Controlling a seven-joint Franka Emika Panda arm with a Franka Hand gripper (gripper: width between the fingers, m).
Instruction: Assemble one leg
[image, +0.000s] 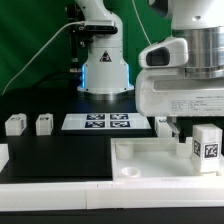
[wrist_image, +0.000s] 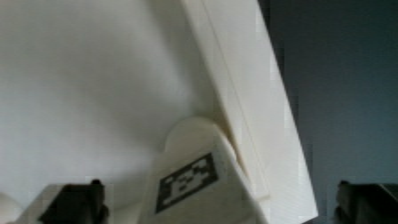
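Note:
A small white leg (image: 207, 147) with a black-and-white tag stands upright on the right part of the large flat white tray-like piece (image: 140, 158). My gripper (image: 186, 128) hangs just above and behind it, its white body filling the upper part of the exterior view's right. In the wrist view the leg (wrist_image: 192, 178) lies between my two dark fingertips (wrist_image: 75, 203), with a gap on each side. The gripper (wrist_image: 222, 206) is open and holds nothing. The tray-like piece (wrist_image: 89, 90) fills most of that view.
Two more small white legs (image: 15, 124) (image: 44, 124) stand on the black table at the exterior view's left. The marker board (image: 98, 122) lies at the middle back. Another white piece (image: 163, 125) sits beside my gripper. The robot base (image: 105, 70) stands behind.

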